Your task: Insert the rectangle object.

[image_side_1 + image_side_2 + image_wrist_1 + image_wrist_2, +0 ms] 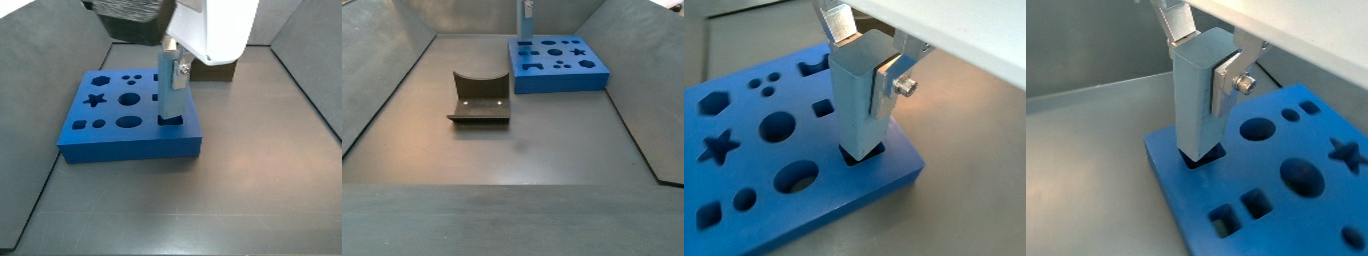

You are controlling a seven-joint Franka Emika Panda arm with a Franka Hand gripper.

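Floor: dull grey metal point(543, 150), walled by sloping grey panels.
Blue block: flat matte slab point(107, 135) with star, round and square holes.
Holder: dark brown U-shape point(480, 100), well apart from the block.
Rectangle object: slim grey-blue bar point(862, 100), upright, its lower end just above a corner hole.
Gripper: point(871, 55) silver fingers point(839, 22) clenched on the bar's top.

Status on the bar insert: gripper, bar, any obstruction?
Gripper over the block corner, shut on bar. Bar upright, lower end just above its slot. Holder sits apart; nothing in the way.
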